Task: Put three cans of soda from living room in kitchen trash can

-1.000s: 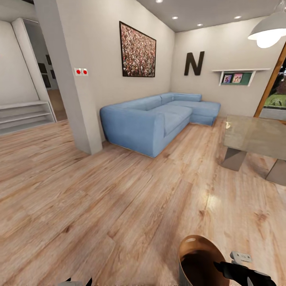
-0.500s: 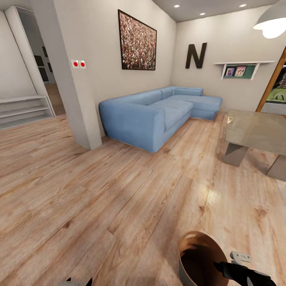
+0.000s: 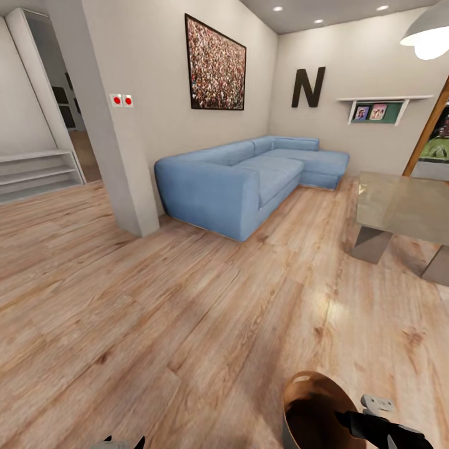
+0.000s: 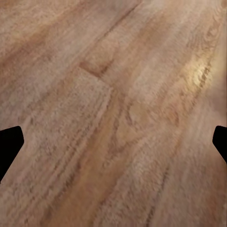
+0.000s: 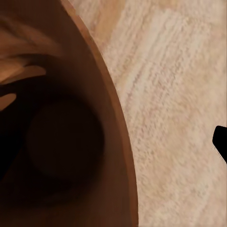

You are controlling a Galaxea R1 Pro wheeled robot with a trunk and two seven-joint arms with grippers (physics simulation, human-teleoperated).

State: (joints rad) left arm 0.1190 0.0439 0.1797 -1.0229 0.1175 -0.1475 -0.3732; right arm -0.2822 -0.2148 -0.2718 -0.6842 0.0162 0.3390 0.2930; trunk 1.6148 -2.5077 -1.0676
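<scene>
The right gripper [image 3: 374,427] sits at the rim of the tash can [image 3: 312,408], which is carried low in front of the robot's right side, mouth up, its glossy copper-brown interior open to the head camera. In the right wrist view the bin's inner wall [image 5: 56,132] lies close under the camera with one dark fingertip at the frame edge; whether the jaws are pinching the rim or merely resting against it cannot be told from these pictures. Nothing is seen inside the bin. The left gripper [image 4: 113,142] hangs over bare plank floor [image 3: 156,312], its two dark fingertips standing wide apart at opposite edges of the wrist picture, with nothing between them. Beyond the arms, the floor runs forward to the blue sofa [image 3: 243,181] set along the far wall, under a framed picture [image 3: 215,65] and beside a dark letter N [image 3: 308,87]. The glass coffee table [image 3: 405,206] lies ahead and to the right, its near edge on the bin-carrying arm's side. No soda cans can be made out on its visible top or elsewhere. Judgement: the robot is in the living room with the bin in hand; the search for cans lies forward-right, toward the table, and the free left arm would be the one to pick.
</scene>
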